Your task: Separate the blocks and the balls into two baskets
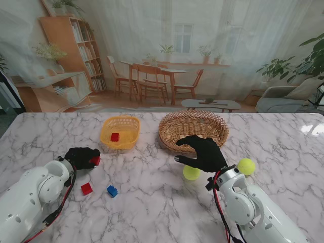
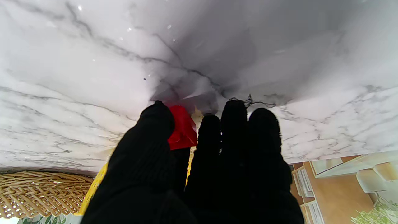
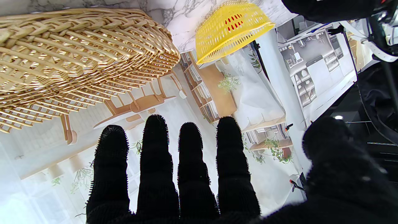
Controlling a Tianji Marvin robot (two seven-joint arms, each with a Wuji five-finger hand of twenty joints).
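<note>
My left hand [image 1: 82, 157] is shut on a red block [image 1: 95, 161], pinched between thumb and fingers [image 2: 183, 130], just above the table and nearer to me than the yellow basket [image 1: 120, 132]. That basket holds one red block [image 1: 115, 136]. Another red block [image 1: 86, 189] and a blue block [image 1: 112, 191] lie on the marble near my left arm. My right hand [image 1: 205, 152] hovers open with fingers spread [image 3: 155, 161], just in front of the wicker basket [image 1: 192, 130]. One yellow-green ball [image 1: 191, 172] sits under it; a second ball [image 1: 246, 166] lies to its right.
Both baskets stand side by side near the table's far edge, the wicker basket [image 3: 77, 53] and the yellow basket [image 3: 231, 29] also showing in the right wrist view. A printed room backdrop rises behind the table's far edge.
</note>
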